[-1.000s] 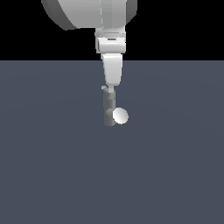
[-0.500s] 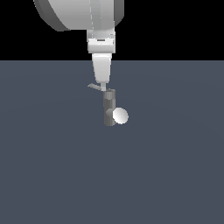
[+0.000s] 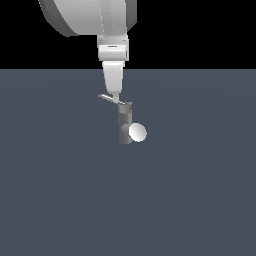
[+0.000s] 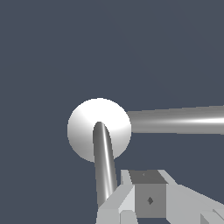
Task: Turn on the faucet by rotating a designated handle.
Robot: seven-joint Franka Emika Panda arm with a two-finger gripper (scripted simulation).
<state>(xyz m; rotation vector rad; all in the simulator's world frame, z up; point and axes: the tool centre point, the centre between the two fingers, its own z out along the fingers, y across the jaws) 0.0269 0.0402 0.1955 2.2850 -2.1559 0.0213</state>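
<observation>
I am seeing the arm [image 3: 90, 15] hanging in from above, wrist pointing straight down. The gripper [image 3: 114, 95] is tapering to a narrow tip with fingers looking drawn together; whether they are fully closed, I cannot tell. In the wrist view, pale gripper parts are showing.

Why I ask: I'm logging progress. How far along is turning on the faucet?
Done: the gripper has reached the handle atop the faucet. In hand: the handle has swung toward the exterior view's left since a second ago. Left: any remaining rotation; the needed angle isn't shown.
</observation>
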